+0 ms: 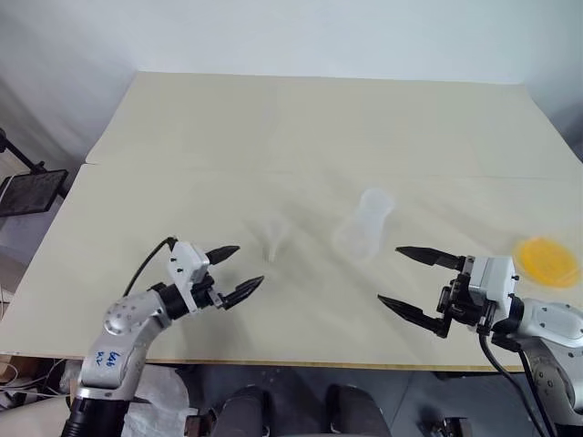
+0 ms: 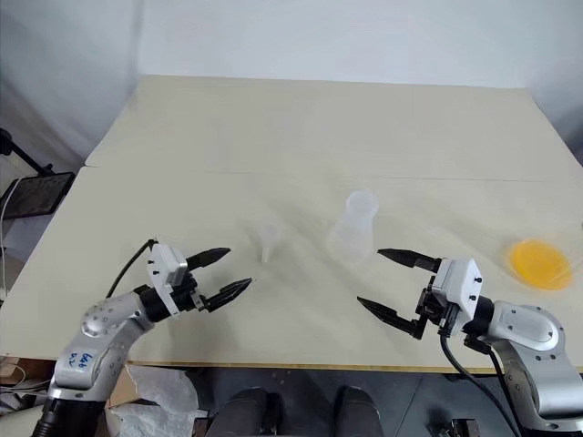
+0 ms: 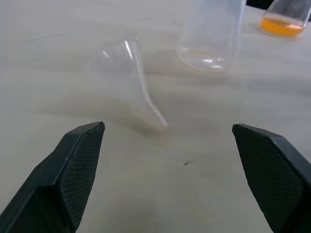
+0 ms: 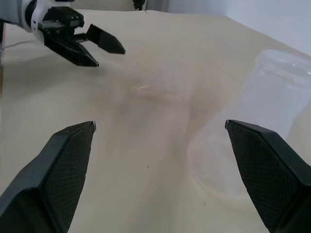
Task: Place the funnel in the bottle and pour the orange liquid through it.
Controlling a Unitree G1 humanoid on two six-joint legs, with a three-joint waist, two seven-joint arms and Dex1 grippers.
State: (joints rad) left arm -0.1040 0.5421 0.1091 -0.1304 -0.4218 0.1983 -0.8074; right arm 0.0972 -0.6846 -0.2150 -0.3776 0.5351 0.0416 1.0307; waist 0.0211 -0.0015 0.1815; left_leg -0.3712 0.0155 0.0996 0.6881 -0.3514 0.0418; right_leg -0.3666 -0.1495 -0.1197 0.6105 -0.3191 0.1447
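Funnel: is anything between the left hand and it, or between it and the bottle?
Nothing visible. The open left hand faces the funnel across bare table. From the funnel to the bottle there is bare tabletop too.

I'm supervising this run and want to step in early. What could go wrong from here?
The funnel is small, clear and resting on its side, so the open left gripper may nudge or roll it rather than grip it. The light bottle stands near the open right gripper and could tip if bumped.
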